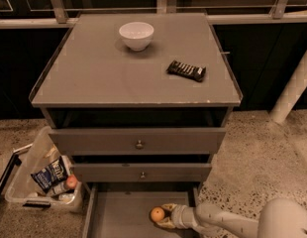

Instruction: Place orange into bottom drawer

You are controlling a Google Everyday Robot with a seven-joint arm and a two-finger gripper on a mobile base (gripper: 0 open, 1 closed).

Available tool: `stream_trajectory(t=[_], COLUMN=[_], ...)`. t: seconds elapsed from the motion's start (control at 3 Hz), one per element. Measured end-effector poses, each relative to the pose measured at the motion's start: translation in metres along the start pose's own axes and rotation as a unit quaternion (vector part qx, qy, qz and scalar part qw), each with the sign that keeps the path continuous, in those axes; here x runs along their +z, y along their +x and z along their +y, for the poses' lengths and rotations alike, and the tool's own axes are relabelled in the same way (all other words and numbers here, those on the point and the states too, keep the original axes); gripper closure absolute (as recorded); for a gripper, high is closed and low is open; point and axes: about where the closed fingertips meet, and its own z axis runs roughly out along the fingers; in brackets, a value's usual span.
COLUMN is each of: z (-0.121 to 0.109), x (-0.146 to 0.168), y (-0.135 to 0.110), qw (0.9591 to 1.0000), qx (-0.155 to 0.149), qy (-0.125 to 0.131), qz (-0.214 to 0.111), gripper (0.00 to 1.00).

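The orange (157, 214) is a small round fruit low over the floor of the pulled-out bottom drawer (121, 216), near its right side. My gripper (162, 215) reaches in from the right on a white arm, with its yellowish fingers (168, 208) on either side of the orange, one above and one below. The fingers are open around the orange. The drawer is a matte grey tray below the two closed drawer fronts.
The grey cabinet top holds a white bowl (136, 34) and a dark snack bar (186, 70). A clear plastic bin (42, 180) with packets and a reddish round item stands on the floor at the left. A white post (292, 88) stands at the right.
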Motion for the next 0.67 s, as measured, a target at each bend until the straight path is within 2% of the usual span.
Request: stream_trajectory(t=[0.33,0.67], z=[0.0,0.0001], x=[0.0,0.0001], y=[0.0,0.0], qw=[1.0,1.0], qx=[0.0,0.0], qy=[0.0,0.0], qz=[0.0,0.0], gripper=[0.0,0.0])
